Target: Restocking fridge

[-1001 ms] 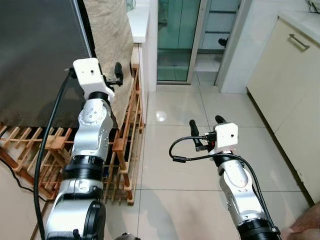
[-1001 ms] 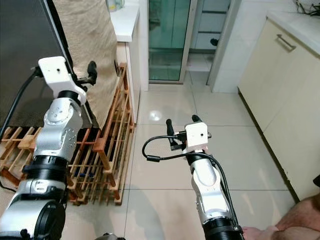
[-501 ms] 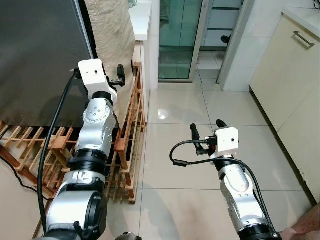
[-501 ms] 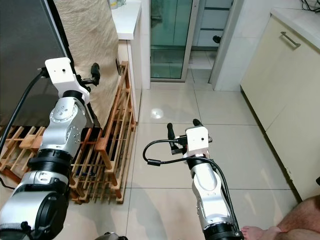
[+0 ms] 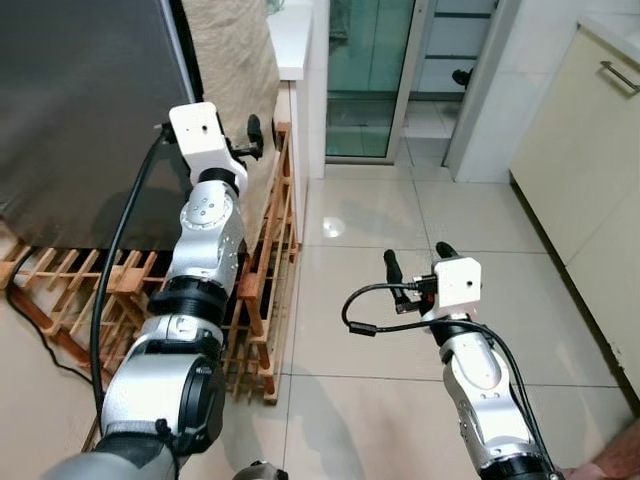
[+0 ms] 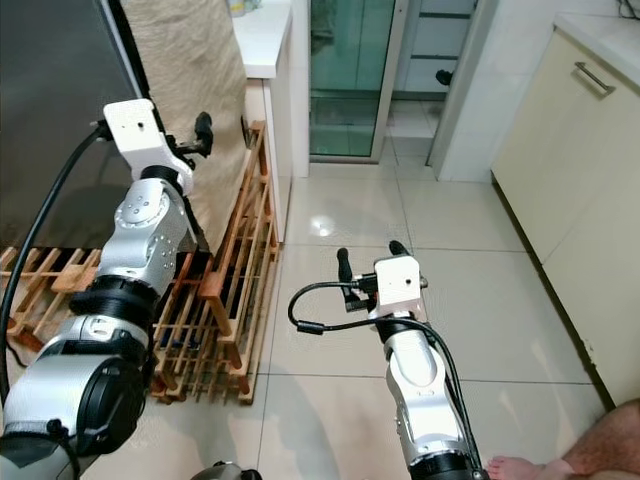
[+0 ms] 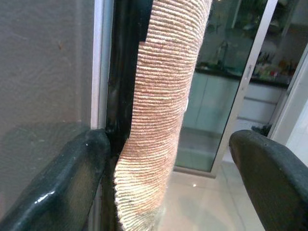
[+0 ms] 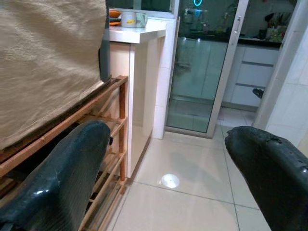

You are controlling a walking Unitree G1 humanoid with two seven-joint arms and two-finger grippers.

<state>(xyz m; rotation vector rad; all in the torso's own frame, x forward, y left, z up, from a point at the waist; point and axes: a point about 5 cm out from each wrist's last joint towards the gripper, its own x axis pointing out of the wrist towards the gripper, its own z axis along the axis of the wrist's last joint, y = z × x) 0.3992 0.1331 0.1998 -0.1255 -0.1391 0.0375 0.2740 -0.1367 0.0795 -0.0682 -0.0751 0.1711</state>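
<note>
The fridge [image 5: 80, 110] stands at the left, its dark grey door closed. A beige cloth [image 5: 235, 50] hangs down its side. My left gripper [image 5: 252, 135] is raised at the door's right edge and is open. In the left wrist view one finger [image 7: 53, 192] lies by the black door edge [image 7: 122, 72], and the cloth [image 7: 159, 120] hangs between the two fingers, farther off. My right gripper [image 5: 415, 262] hovers open over the floor tiles, holding nothing.
A wooden slatted rack [image 5: 265, 260] stands on the floor below the fridge. Behind it is a white counter [image 5: 295, 30] beside a glass sliding door [image 5: 370, 70]. Cream cabinets [image 5: 600, 150] line the right. A person's leg [image 6: 590, 460] shows at bottom right.
The whole view has shifted slightly. My left arm has stretched farther forward, bringing its gripper closer to the fridge door's edge. The right gripper has moved slightly too.
</note>
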